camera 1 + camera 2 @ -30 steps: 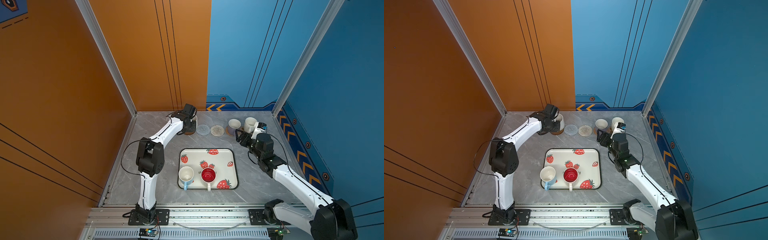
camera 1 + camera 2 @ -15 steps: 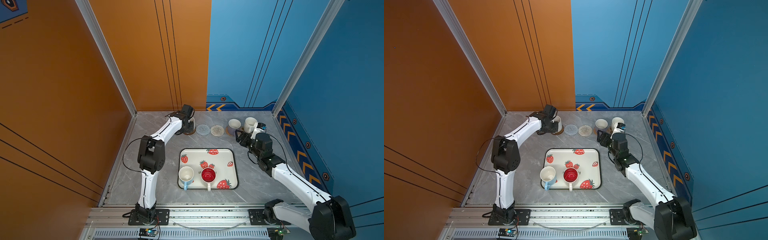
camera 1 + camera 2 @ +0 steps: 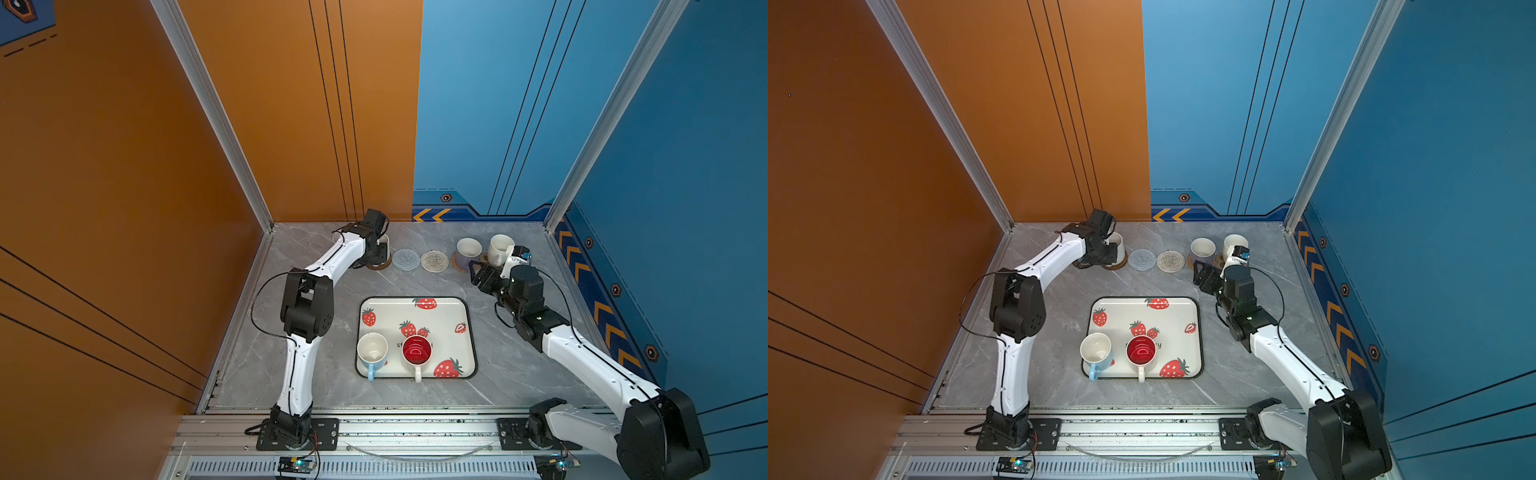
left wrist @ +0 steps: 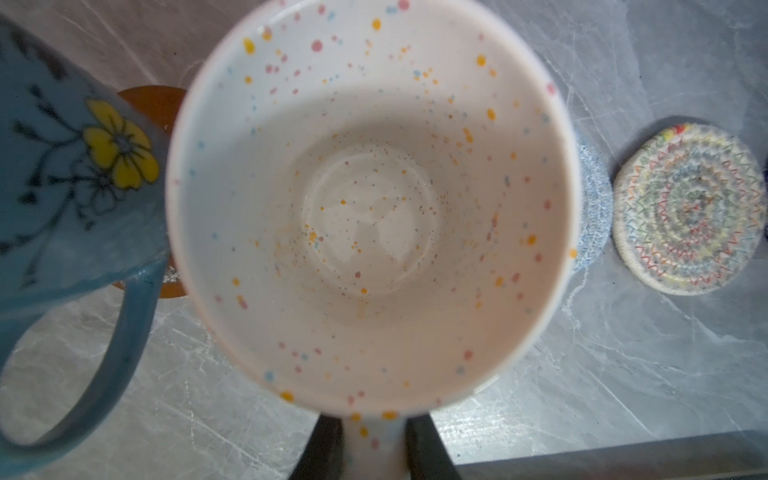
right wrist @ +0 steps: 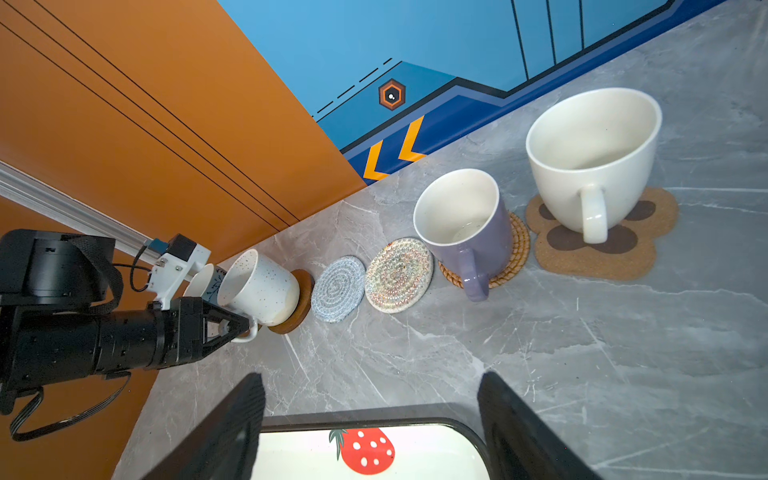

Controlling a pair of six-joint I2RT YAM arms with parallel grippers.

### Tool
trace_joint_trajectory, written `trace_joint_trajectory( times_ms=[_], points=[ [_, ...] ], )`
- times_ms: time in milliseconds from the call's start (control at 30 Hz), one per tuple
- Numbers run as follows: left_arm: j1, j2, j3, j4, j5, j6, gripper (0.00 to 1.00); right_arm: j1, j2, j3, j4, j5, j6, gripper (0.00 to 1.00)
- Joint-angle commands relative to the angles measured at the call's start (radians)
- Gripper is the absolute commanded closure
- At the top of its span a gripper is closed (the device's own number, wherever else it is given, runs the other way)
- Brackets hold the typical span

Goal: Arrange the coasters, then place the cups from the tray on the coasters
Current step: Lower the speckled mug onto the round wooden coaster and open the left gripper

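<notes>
The left hand (image 4: 376, 449) is clenched on the handle of the speckled white cup (image 5: 257, 286). This cup sits on a brown coaster (image 5: 301, 301) beyond the far left corner of the tray (image 3: 444, 316). The right hand (image 5: 370, 378) is released and empty, just beyond the tray's far edge. A light blue cup (image 3: 372, 351) and a red-inside cup (image 3: 417, 351) stand in the tray.

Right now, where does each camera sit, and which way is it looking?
Top views: one twin-eyed head high over the front edge, looking down at the table and tray; both arms show.
Left wrist: above the speckled cup, looking straight down into it; only the left gripper, pinching its handle, shows.
Right wrist: low over the tray, facing the back corner; the open right gripper and the left arm show.
Shared: both wrist views catch the cream woven coaster.
</notes>
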Motion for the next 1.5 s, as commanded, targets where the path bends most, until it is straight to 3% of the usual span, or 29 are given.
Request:
trace_joint_trajectory(
  times_ms=[0,1133,1467],
  points=[
    [0.012,-0.004,0.065,0.043,0.006,0.02,1.0,-0.006,0.012,0.029,-0.034,-0.015,0.011,0.21],
    [0.022,0.024,0.064,0.042,0.01,0.035,1.0,-0.005,0.067,0.059,-0.031,-0.078,0.012,0.21],
    [0.021,0.02,0.057,0.036,0.009,0.043,0.76,-0.005,0.081,0.069,-0.034,-0.091,0.011,0.21]
  ],
)
